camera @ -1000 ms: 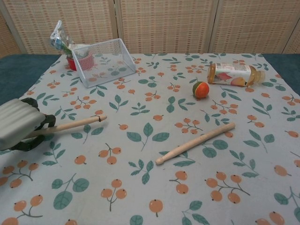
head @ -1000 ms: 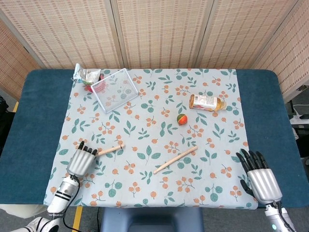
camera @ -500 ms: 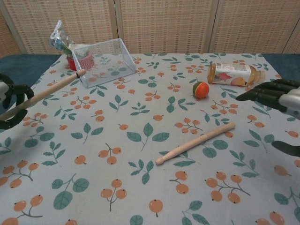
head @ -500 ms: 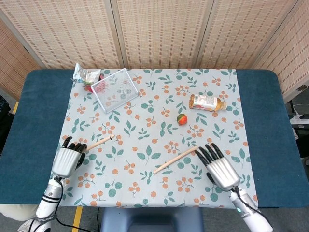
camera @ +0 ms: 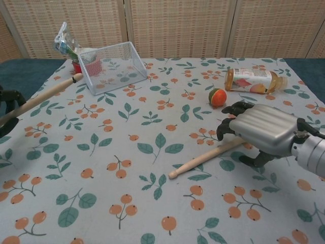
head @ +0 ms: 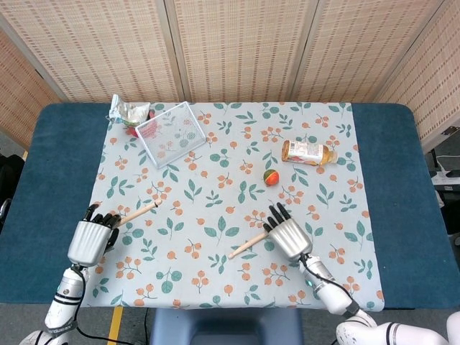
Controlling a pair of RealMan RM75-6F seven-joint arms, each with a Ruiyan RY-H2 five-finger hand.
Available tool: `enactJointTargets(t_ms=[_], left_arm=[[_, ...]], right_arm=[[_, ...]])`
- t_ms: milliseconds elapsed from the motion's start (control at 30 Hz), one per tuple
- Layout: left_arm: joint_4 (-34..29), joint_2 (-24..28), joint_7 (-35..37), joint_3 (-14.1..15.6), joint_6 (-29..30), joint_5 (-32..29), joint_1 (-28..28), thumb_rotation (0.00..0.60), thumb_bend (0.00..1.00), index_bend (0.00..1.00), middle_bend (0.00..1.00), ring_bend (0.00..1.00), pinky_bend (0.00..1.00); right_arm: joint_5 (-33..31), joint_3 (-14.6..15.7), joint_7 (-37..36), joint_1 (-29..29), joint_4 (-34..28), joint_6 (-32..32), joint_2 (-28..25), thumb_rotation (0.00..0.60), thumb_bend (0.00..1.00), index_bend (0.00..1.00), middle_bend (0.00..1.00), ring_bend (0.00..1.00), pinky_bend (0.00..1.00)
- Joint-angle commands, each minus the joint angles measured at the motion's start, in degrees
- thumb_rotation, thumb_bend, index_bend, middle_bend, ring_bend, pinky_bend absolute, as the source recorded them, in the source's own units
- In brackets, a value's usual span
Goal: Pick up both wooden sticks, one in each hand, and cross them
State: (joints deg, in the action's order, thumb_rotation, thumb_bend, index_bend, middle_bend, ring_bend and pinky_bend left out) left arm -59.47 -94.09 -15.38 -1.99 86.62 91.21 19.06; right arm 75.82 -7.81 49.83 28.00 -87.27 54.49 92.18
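My left hand [head: 90, 241] grips one wooden stick [head: 138, 212] at the table's left edge. The stick is lifted and points up and away to the right; the chest view shows this stick [camera: 45, 96] rising from the left hand [camera: 7, 109] toward the basket. The second wooden stick [head: 246, 246] lies flat on the cloth in the middle front. My right hand [head: 290, 236] hovers over its right end, hiding that end. In the chest view the right hand [camera: 261, 133] arches over the stick [camera: 205, 158], fingers on the far side, thumb on the near side, not closed on it.
A tipped wire basket [head: 171, 133] and a plastic-wrapped potted plant sit at the back left. A lying bottle [head: 307, 152] and a small red-green ball [head: 271, 177] are at the back right, just beyond my right hand. The floral cloth [head: 215, 287] ends near the front edge.
My left hand has lifted its stick off the cloth and drawn it left. My right hand has come in from the front right corner and now sits over the second stick's end.
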Motion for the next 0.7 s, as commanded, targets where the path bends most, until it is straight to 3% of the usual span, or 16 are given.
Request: enactJointTargets(t_ms=[33, 133, 433, 700], left_arm=[[0.37, -0.17, 0.18, 0.02, -0.13, 0.13, 0.03, 0.6, 0.51, 0.88, 0.92, 0.59, 0.27], [0.8, -0.32, 0.29, -0.07, -0.3, 0.1, 0.04, 0.6, 0.51, 0.88, 0.92, 0.59, 0.27], [1.99, -0.84, 0.39, -0.01, -0.64, 0.23, 0.0, 0.6, 0.51, 0.88, 0.92, 0.59, 0.27], [3.0, -1.14, 0.37, -0.01, -1.15, 0.07, -0.06, 0.6, 0.51, 0.88, 0.92, 0.59, 0.27]], right_arm=[[-1.29, -0.11, 0.74, 0.93, 1.44, 0.21, 1.2, 0.6, 0.3, 0.34, 0.29, 0.03, 0.07], [-1.88, 0.39, 1.04, 1.33, 2.55, 0.77, 1.6, 0.6, 0.3, 0.4, 0.35, 0.08, 0.09], [-4.18, 1.72, 1.95, 2.62, 4.3, 1.4, 2.9, 0.6, 0.3, 0.47, 0.42, 0.14, 0.11], [-3.64, 3.24, 2.18, 3.16, 4.85, 3.15, 3.17, 0.6, 0.3, 0.71, 0.6, 0.32, 0.19]])
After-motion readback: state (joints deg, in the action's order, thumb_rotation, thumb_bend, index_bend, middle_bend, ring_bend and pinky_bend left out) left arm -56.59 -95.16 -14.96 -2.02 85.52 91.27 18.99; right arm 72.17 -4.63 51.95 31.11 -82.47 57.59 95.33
